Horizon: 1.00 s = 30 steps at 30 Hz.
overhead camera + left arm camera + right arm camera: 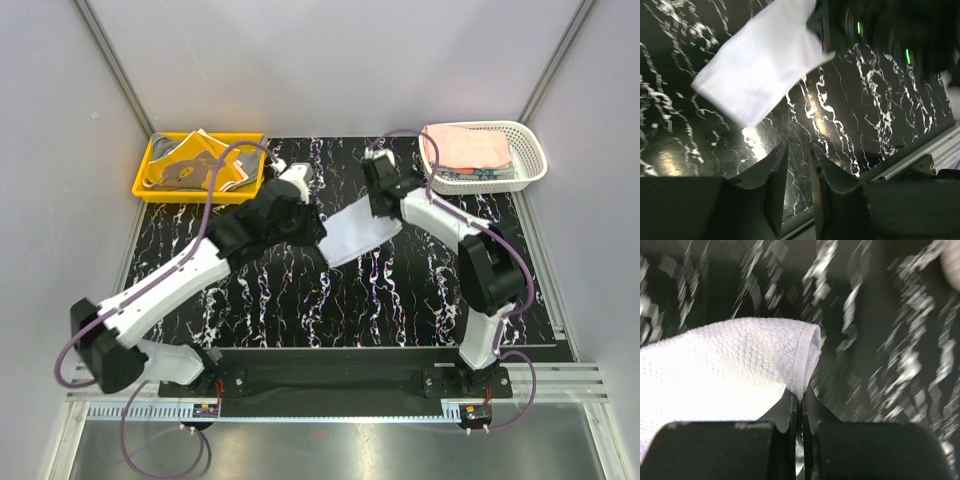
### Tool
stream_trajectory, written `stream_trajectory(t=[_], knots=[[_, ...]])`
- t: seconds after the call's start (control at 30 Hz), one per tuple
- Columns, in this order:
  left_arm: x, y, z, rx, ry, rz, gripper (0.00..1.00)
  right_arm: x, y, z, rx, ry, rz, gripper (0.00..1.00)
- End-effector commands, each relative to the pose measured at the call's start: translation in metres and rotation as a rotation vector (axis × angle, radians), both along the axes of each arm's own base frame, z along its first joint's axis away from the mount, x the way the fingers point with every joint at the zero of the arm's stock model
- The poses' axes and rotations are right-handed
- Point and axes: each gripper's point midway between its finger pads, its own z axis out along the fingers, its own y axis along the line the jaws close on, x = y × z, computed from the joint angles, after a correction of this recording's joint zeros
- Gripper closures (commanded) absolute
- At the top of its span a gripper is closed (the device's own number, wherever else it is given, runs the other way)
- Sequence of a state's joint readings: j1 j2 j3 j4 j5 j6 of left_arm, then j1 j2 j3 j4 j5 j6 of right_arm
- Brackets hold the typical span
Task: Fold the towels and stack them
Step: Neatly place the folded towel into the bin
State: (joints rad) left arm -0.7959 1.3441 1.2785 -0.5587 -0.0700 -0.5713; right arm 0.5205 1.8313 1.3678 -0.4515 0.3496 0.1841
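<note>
The right gripper [801, 396] is clamping the pale towel [355, 232] by its hem, left of the white basket [535, 150], probably to fold it over (the left gripper [799, 150] is hovering slightly apart, empty).

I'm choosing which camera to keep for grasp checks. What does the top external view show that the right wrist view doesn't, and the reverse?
Only top external: the yellow tray with loose towels at far left, the white basket holding pink towels at far right, and the whole left arm and right arm.
Only right wrist: the right end effector closed on the hemmed edge of the light towel, and its waffle weave.
Both: the light towel against the black marbled table.
</note>
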Motion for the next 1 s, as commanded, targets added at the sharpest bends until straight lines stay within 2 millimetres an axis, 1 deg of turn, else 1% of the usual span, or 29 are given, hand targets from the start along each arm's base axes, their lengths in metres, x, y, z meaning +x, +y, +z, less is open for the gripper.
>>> stream_trajectory(t=[0.0,0.03,0.1,0.13,0.17,0.2,0.23,0.3,0.33,0.37,0.4,0.43,0.47,0.5,0.53,0.7,0.77,0.8,0.83,0.87,0.9,0.97], knots=[[-0.015,0.039,-0.014,0.100,-0.003,0.034,0.71,0.060,-0.073,0.028,-0.189,-0.071,-0.081,1.00],[-0.018,0.044,-0.015,0.100,-0.007,0.041,0.71,0.082,-0.077,0.039,-0.192,-0.100,-0.082,1.00],[-0.025,0.056,-0.015,0.100,-0.023,0.049,0.71,0.104,-0.094,0.050,-0.223,-0.115,-0.085,1.00],[-0.027,0.060,-0.016,0.106,-0.028,0.051,0.71,0.126,-0.107,0.063,-0.237,-0.151,-0.114,1.00],[-0.031,0.067,-0.019,0.112,-0.033,0.058,0.71,0.136,-0.115,0.069,-0.274,-0.158,-0.102,1.00],[-0.032,0.070,-0.019,0.116,-0.038,0.055,0.70,0.153,-0.121,0.092,-0.279,-0.213,-0.119,1.00],[-0.034,0.071,-0.018,0.113,-0.043,0.050,0.70,0.165,-0.135,0.081,-0.302,-0.196,-0.134,1.00],[-0.039,0.076,-0.019,0.112,-0.057,0.042,0.70,0.181,-0.151,0.088,-0.340,-0.212,-0.138,1.00],[-0.040,0.078,-0.019,0.115,-0.063,0.039,0.69,0.196,-0.157,0.092,-0.353,-0.238,-0.153,1.00],[-0.040,0.081,-0.017,0.119,-0.078,0.047,0.69,0.203,-0.170,0.094,-0.378,-0.242,-0.163,1.00],[-0.040,0.083,-0.017,0.132,-0.088,0.043,0.69,0.213,-0.174,0.111,-0.382,-0.286,-0.176,1.00],[-0.038,0.086,-0.015,0.139,-0.098,0.047,0.69,0.220,-0.180,0.095,-0.403,-0.269,-0.178,1.00],[-0.038,0.088,-0.015,0.148,-0.108,0.049,0.69,0.226,-0.190,0.099,-0.429,-0.285,-0.189,1.00],[-0.037,0.091,-0.014,0.159,-0.119,0.050,0.69,0.232,-0.194,0.111,-0.431,-0.320,-0.212,1.00],[-0.036,0.093,-0.013,0.167,-0.129,0.059,0.69,0.237,-0.198,0.100,-0.436,-0.310,-0.213,1.00],[-0.037,0.102,-0.011,0.175,-0.148,0.079,0.68,0.250,-0.210,0.107,-0.456,-0.367,-0.223,1.00],[-0.038,0.105,-0.011,0.183,-0.152,0.086,0.67,0.251,-0.215,0.112,-0.452,-0.379,-0.230,1.00],[-0.038,0.107,-0.011,0.184,-0.154,0.091,0.67,0.251,-0.220,0.112,-0.451,-0.380,-0.238,1.00],[-0.038,0.108,-0.011,0.187,-0.154,0.094,0.67,0.250,-0.222,0.122,-0.446,-0.396,-0.241,1.00],[-0.039,0.108,-0.010,0.183,-0.157,0.093,0.67,0.250,-0.223,0.125,-0.442,-0.405,-0.242,1.00],[-0.039,0.108,-0.011,0.183,-0.155,0.094,0.67,0.248,-0.225,0.133,-0.443,-0.418,-0.247,1.00],[-0.039,0.108,-0.012,0.180,-0.155,0.090,0.67,0.247,-0.230,0.140,-0.454,-0.428,-0.252,1.00]])
